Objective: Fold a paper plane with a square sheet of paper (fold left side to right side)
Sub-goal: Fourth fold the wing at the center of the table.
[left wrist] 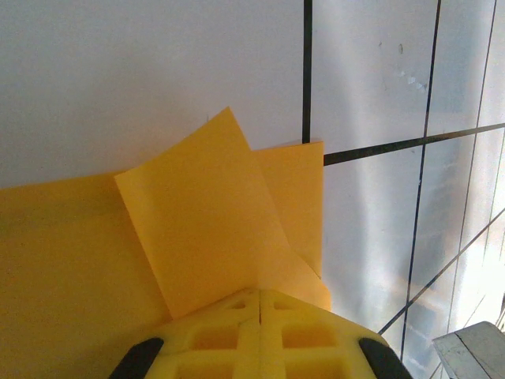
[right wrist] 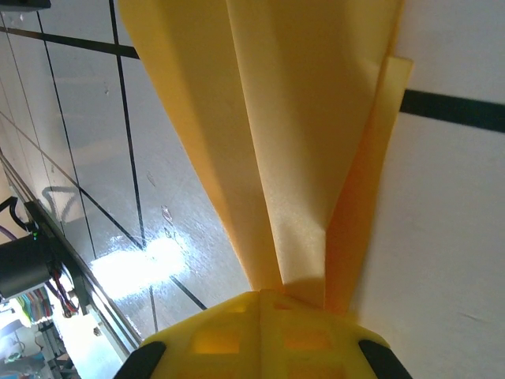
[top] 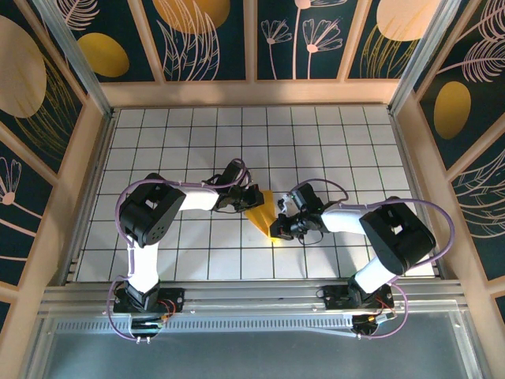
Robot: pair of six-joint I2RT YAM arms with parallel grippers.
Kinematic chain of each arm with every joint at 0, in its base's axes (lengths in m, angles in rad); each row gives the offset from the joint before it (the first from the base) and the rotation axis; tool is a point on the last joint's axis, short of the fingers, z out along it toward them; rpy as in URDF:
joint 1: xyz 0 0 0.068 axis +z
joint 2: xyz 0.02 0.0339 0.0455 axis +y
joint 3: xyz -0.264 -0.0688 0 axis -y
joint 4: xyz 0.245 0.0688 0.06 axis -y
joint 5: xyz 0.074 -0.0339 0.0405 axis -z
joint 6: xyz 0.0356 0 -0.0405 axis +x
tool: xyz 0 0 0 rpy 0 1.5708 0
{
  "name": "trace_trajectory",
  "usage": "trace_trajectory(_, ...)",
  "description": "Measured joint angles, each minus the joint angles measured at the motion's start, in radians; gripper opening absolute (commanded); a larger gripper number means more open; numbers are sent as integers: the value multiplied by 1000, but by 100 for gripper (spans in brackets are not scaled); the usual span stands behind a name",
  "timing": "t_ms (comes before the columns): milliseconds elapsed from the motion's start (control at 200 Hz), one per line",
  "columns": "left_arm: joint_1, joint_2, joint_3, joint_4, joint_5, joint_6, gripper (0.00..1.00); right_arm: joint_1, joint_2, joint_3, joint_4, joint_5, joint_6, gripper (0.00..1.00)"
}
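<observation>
While in left hand (left wrist: 259,294) and right hand (right wrist: 260,292), half-folded paper plane (top: 261,212).

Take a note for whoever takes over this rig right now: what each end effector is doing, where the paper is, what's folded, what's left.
Left end effector: shut on the paper, pinching a folded flap.
Right end effector: shut on the paper's narrow end.
Paper: held between the two arms, over the middle of the gridded table.
Done: several folds are in; layers overlap and taper to a narrow shape.
Left: cannot tell if the plane is finished; check its shape before releasing.
</observation>
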Motion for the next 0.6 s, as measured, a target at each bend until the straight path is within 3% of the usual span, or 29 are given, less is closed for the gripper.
trace_trajectory(595,0,0,0,0,0,0,0,3,-16,-9,-17,14,0,0)
